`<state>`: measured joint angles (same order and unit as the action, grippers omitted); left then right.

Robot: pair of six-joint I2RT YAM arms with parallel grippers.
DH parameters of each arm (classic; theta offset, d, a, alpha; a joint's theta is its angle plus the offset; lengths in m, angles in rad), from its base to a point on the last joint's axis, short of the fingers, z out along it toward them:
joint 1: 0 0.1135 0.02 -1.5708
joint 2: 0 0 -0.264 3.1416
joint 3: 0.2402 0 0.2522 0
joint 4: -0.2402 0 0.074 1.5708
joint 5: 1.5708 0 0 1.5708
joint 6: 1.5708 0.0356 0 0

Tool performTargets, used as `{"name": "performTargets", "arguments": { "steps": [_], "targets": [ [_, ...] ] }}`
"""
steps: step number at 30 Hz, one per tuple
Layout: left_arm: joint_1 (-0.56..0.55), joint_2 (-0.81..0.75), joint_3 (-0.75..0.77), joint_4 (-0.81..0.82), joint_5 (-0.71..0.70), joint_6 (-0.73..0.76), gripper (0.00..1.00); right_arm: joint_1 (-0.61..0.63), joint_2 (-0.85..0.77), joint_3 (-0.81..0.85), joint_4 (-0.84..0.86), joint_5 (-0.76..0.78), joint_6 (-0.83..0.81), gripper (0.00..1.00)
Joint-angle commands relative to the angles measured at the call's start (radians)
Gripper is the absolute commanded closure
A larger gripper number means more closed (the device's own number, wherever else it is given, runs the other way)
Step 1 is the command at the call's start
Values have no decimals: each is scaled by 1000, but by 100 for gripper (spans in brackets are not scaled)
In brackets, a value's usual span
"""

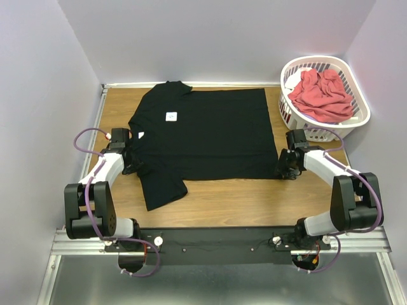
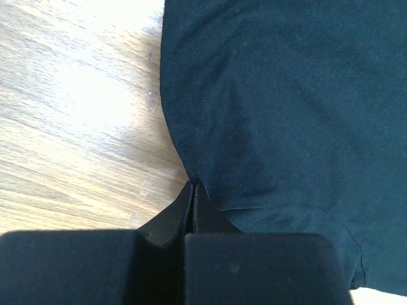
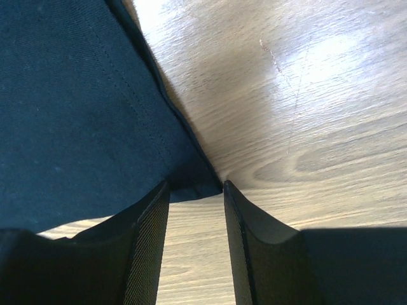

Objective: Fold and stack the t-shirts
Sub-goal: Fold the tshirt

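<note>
Left gripper (image 2: 193, 189) is clenched, apparently pinching the edge of the black cloth t-shirt (image 1: 203, 130), while right gripper (image 3: 196, 185) gapes astride its corner: grasping for the fold, which next calls for closing there.

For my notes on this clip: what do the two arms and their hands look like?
Both arms alike: the left arm and right arm have white links between bulky black joints, each trailed by looping purple cables. The left hand and right hand are black, each with two tapered fingers; the right one's inner pads show fine mesh.
</note>
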<state>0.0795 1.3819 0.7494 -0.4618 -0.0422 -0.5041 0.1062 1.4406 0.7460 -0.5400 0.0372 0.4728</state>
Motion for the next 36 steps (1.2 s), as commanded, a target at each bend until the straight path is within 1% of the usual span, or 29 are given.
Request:
{"name": "performTargets", "arguments": {
  "steps": [1,5,7,8,11,12,15,16,22,25,28,32,36],
  "targets": [
    [5,-30,-8,9,24,15,100,16,37,-14,11,47,21,54],
    [3,-47,-12,12,25,12,100,33,69,-8,2,49,24,59],
    [6,-53,-10,12,22,12,100,44,83,-7,-5,55,32,63],
    [6,-55,-12,12,24,12,100,46,84,-7,-5,58,32,68],
    [5,-60,-4,0,22,13,100,46,73,-2,-17,79,27,78],
    [5,-61,4,-15,19,15,100,46,63,6,-24,90,27,87],
    [5,-72,30,-61,21,22,100,47,49,36,-75,92,4,99],
    [5,-86,37,-75,22,25,100,47,34,45,-113,92,-3,99],
    [5,-175,82,-199,-4,36,100,47,-71,67,-222,66,6,99],
    [5,-233,71,-238,7,36,100,47,-117,81,-313,58,3,99],
    [5,-267,48,-250,15,36,100,47,-155,88,-334,46,-6,99],
    [6,-259,41,-248,-8,50,100,47,-137,119,-339,38,-11,99],
    [11,-222,62,-224,-10,58,100,47,-82,185,-324,59,-19,99]
  ]
}}
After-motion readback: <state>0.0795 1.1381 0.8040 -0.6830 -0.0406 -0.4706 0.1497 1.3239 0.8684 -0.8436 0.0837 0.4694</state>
